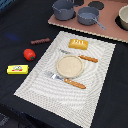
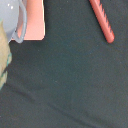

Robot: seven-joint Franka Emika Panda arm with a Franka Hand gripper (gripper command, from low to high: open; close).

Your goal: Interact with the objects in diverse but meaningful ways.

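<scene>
Hand out of view; round red tomato point(image 1: 29, 54) lies on dark cloth point(image 1: 20, 25).

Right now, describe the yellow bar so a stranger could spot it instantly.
Find the striped placemat on the dark table. Off its edge toward the exterior view's left lie three small items: a brown stick, a red tomato, then the yellow bar. It alone is flat, rectangular and labelled.

No arm or jaws visible
</scene>
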